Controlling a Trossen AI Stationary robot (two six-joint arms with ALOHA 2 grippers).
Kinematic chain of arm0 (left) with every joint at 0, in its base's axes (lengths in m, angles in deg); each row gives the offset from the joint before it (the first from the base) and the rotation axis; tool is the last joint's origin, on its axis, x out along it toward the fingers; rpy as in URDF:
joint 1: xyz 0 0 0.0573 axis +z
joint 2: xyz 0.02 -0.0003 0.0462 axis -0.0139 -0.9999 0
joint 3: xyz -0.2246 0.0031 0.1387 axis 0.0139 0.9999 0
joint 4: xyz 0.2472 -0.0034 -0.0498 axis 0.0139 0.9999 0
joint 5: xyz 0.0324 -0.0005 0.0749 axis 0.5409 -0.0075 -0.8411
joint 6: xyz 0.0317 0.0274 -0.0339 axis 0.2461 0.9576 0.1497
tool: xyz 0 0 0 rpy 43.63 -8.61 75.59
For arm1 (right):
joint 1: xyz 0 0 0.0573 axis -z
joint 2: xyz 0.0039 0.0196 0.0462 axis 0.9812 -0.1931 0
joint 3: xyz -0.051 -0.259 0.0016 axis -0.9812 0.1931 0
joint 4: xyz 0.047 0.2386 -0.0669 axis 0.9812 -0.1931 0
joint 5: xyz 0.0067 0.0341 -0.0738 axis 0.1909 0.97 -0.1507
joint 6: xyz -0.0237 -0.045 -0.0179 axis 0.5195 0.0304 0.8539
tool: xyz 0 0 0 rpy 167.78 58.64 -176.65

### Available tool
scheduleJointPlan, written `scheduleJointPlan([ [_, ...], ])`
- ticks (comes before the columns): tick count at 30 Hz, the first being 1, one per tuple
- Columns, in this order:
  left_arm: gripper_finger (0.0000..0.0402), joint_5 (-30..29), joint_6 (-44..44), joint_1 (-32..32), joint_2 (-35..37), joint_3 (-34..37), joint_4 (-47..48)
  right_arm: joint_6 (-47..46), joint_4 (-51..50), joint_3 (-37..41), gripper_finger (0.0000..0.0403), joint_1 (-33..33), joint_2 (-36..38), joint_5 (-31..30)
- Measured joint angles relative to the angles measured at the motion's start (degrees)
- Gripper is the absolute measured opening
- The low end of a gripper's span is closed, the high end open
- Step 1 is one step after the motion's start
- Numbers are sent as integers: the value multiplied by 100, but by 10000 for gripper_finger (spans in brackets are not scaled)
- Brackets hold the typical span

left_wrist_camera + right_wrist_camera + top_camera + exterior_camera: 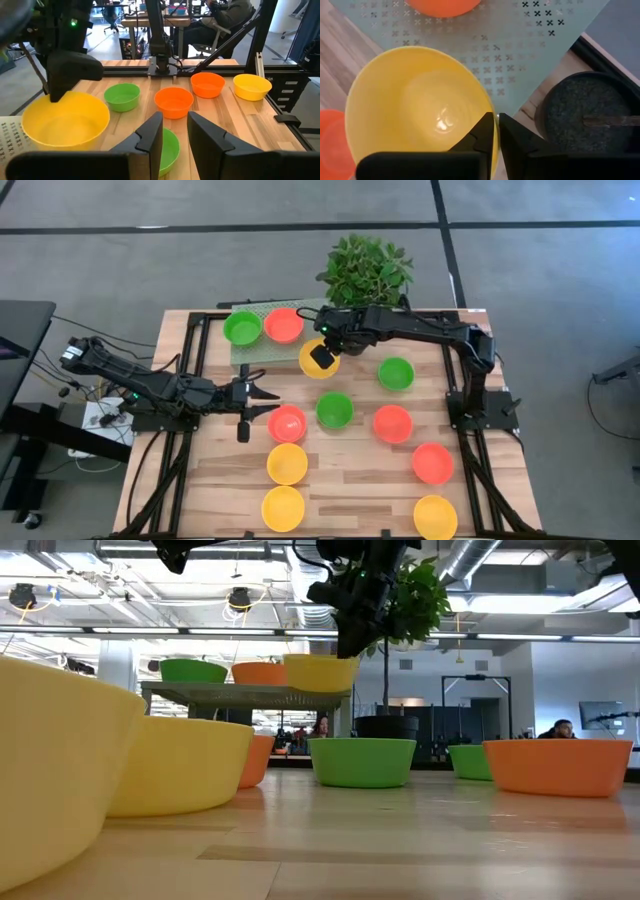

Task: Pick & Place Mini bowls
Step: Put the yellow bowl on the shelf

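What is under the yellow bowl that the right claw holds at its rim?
The right claw grips the yellow bowl by its rim. Beside the bowl, a raised platform perforated with small crosses shows. Whether the bowl rests on the platform or hangs above it is hidden by the bowl.

Plastic bowls on wood.
The glossy yellow round plastic bowl (417, 107) looks smooth; the pale wooden slatted tabletop (350, 480) is matt and grained; the grey-green perforated platform (520, 45) seems matt.

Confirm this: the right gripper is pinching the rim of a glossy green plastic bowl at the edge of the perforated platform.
Wrong colour. The right gripper pinches the rim of a glossy yellow plastic bowl at the perforated platform edge, as the right wrist view shows.
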Motion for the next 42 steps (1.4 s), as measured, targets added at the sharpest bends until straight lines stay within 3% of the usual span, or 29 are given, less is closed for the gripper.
scheduleJointPlan([
  [9, 92, 0, -2, -1, 0, 0, -2, 109, 10, 0, 38, -7, 0, -297],
  [17, 92, 0, -2, 1, 0, 0, -14, 314, 23, 0, 6, -62, 0, -437],
  [26, 92, 89, 35, 1, -116, 0, -43, 396, 23, 0, 4, -98, 2, -404],
  [33, 94, 595, 1605, 22, -1092, -78, -894, 398, 76, -1, 8, -98, 2, -30],
  [38, 116, -278, 2837, 406, -2002, -582, -747, 408, 50, -129, 3, -98, 2, 137],
  [42, 137, -341, 3161, 911, -2571, -994, -365, 409, 56, -237, 6, -98, 2, 175],
])
